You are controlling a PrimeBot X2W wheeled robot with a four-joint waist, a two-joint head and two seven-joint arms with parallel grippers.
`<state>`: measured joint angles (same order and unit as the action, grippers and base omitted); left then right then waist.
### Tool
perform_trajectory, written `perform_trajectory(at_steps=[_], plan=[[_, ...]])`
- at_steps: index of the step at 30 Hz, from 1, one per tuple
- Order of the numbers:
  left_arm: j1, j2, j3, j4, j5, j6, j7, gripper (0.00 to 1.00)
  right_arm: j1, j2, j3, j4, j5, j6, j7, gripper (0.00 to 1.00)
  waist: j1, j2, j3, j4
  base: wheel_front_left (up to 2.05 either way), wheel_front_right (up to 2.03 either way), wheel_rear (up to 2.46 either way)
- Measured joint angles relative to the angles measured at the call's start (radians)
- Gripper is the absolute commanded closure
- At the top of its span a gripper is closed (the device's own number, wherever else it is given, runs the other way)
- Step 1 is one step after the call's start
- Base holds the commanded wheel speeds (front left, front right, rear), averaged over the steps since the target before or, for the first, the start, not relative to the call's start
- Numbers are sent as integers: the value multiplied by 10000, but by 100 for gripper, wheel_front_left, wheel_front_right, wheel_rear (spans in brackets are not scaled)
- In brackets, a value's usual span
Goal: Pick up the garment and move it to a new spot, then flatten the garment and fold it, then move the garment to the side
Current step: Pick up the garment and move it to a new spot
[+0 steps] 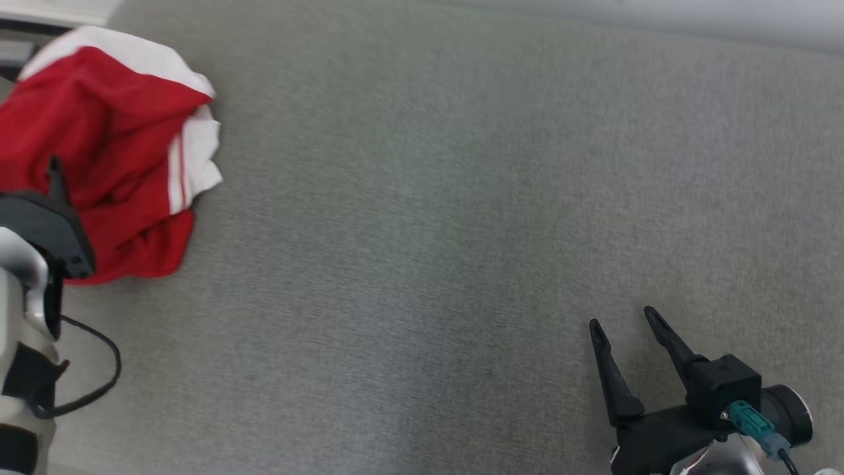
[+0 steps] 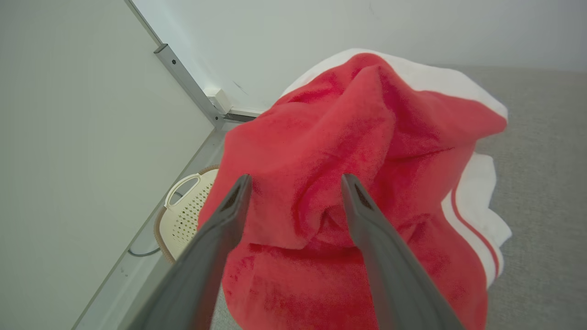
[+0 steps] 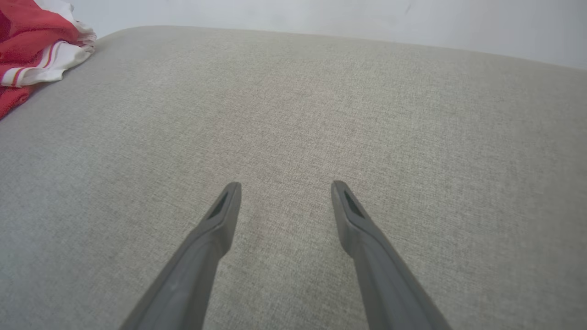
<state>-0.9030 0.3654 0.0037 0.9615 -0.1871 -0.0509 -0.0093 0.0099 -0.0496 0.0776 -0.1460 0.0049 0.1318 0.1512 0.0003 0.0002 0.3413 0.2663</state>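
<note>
The garment (image 1: 112,152) is a crumpled red cloth with white bands, heaped at the far left of the grey fabric surface. My left gripper (image 2: 296,178) hovers open right at the heap, its two fingers spread in front of the red folds with no cloth pinched between them; whether the tips touch the cloth I cannot tell. In the head view one left finger (image 1: 56,175) shows against the red. My right gripper (image 1: 622,316) stands open at the lower right, far from the garment (image 3: 32,41), with bare fabric under its open fingers (image 3: 285,184).
The grey fabric surface (image 1: 428,231) stretches wide between the two arms. A pale wall runs along its back. Past the surface's left edge, a cream perforated basket (image 2: 188,206) sits low by a metal frame rail (image 2: 192,87). A black cable (image 1: 99,369) loops from my left forearm.
</note>
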Motion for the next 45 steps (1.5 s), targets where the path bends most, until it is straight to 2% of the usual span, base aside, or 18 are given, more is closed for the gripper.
perform_trajectory(at_steps=[2,8,9,10,11,17,20,27,32,38,45], plan=[[-77,56,56,100,-35,82,19,0,61,2,-33,-96,-36,0,35,0,0,0,166,-82,0,0,0],[-520,12,360,656,-355,731,75,0,171,-2,-180,-487,-82,0,128,0,1,1,1035,-492,0,0,0],[-553,-15,336,725,-351,844,63,25,164,0,-198,-514,-79,0,127,0,1,0,1140,-551,0,0,0],[-570,-48,284,775,-305,959,15,56,150,0,-198,-535,-59,0,123,0,1,0,1216,-615,0,0,0],[-570,-100,240,788,-251,1058,-123,100,126,0,-192,-531,-35,0,96,0,1,0,1269,-680,0,0,0],[-221,-261,-2,782,10,1691,-596,100,38,-2,42,38,372,0,-155,0,-2,0,957,-904,0,0,0],[-38,-167,-65,629,84,1833,-683,100,-86,0,182,481,596,0,-347,0,-2,0,582,-937,0,0,0],[-7,293,-389,-570,284,1732,-433,100,-85,-2,454,1733,1427,0,-997,0,-3,-1,-671,-961,0,0,0],[12,291,-825,-1983,395,1289,-376,100,-23,0,380,2529,1910,0,-1436,0,-5,-2,-1755,-1045,0,0,0],[-6,-439,-1542,-3889,332,583,-173,100,-88,-4,-33,3012,2052,0,-1785,0,-7,-3,-2924,-1364,0,0,0],[258,-1887,-2307,-5369,-192,59,-127,100,-368,2,-134,3285,2153,0,-1962,0,-5,-3,-3505,-2328,0,0,0]])
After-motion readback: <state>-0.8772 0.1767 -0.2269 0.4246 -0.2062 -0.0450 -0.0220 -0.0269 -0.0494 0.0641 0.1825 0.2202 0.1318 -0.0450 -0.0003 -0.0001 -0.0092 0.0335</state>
